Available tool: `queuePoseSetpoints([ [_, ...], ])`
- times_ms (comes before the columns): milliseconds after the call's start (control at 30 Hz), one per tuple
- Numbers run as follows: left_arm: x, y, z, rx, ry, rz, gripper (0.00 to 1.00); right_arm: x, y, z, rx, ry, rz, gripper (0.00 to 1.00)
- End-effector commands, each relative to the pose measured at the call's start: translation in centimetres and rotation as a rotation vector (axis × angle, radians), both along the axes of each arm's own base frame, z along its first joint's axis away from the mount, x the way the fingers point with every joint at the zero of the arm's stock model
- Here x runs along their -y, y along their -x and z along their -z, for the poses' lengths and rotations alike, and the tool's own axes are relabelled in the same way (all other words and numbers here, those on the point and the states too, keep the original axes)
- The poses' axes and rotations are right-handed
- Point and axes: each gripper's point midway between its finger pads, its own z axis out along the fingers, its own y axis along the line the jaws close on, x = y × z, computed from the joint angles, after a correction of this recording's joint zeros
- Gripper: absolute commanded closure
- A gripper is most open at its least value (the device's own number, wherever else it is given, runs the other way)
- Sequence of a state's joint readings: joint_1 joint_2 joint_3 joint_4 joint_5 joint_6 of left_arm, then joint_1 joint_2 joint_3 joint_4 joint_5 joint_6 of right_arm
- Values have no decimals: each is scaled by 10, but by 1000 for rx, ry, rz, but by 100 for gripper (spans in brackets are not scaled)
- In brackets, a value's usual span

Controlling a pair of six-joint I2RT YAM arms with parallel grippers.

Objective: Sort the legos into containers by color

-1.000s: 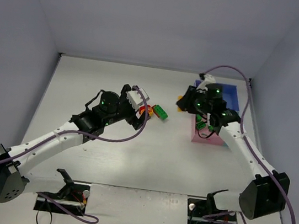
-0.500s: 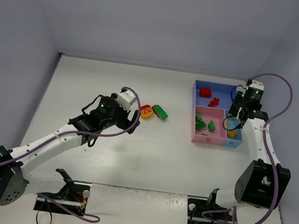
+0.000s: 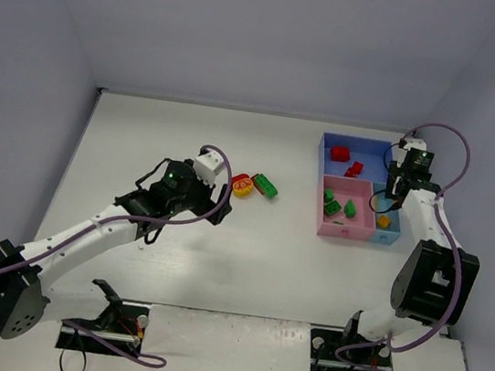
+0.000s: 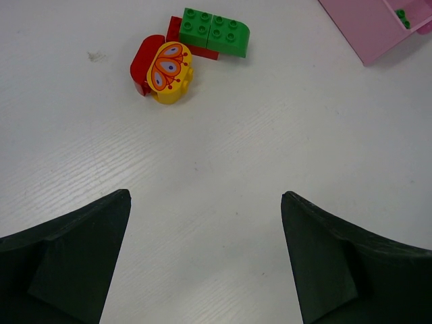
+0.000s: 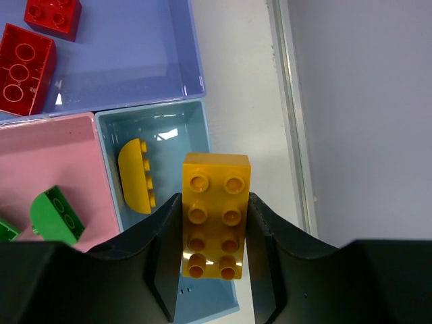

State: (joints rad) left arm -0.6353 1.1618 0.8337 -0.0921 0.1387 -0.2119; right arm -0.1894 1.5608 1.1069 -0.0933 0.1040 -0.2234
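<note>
The right arm is what has moved. A second ago it was held high over the left side of the tray. Now it has swung to the tray's right edge, in the upper right of the overhead view, and has hardly shifted in the last half-second.

Its pincer (image 5: 214, 202) is clamped on a yellow-orange two-by-four studded plastic brick (image 5: 216, 216). In the wrist view the brick hangs over the small light-blue tray compartment (image 5: 172, 158), toward its right wall. A curved yellow brick (image 5: 135, 183) already lies in there. The large blue compartment (image 5: 135, 61) holds red bricks (image 5: 27, 61), and the pink compartment (image 5: 61, 155) holds a green brick (image 5: 54, 216).

To my eye the yellow piece is at the right bin and only needs letting go. I can't tell how high it hangs above the floor.

The left arm has drawn back a little toward the lower left. Its pincer (image 4: 206, 196) is spread wide and holds nothing, hovering above the white surface (image 4: 223, 169).

The loose cluster at the top of its wrist view has not budged:
- a yellow rounded brick with a butterfly print (image 4: 170, 73);
- a red curved brick (image 4: 145, 64) touching it;
- a green studded brick (image 4: 216, 30) just beside them.

These three still need sorting.
</note>
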Motion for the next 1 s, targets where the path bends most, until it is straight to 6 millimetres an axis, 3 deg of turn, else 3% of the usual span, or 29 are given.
queuePoseSetpoints([
  [0, 8, -7, -21, 32, 37, 9, 14, -1, -13, -9, 59, 21, -42, 78],
  [133, 9, -9, -18, 21, 24, 11, 14, -7, -11, 0, 54, -24, -42, 58],
  [267, 10, -11, -16, 6, 5, 15, 14, -12, -10, -1, 66, -55, -30, 47],
  [367, 11, -13, -17, 8, -2, 15, 14, -20, -12, -15, 115, -93, -33, 43],
  [467, 11, -17, -18, 15, -8, 11, 14, -47, -19, -38, 181, -145, -122, 41],
  [633, 11, -21, -15, 1, -16, 3, 14, -131, -24, -69, 246, -225, -389, 41],
  [700, 11, -22, -14, -6, -14, -2, 14, -184, -17, -78, 259, -296, -547, 41],
  [800, 8, -23, -10, -23, -11, -22, 14, -233, -6, -78, 245, -338, -687, 40],
  [833, 6, -24, -9, -33, -6, -34, 14, -259, -5, -76, 248, -339, -762, 40],
  [967, -2, -25, -6, -73, 13, -87, 14, -304, -7, -59, 188, -349, -872, 39],
])
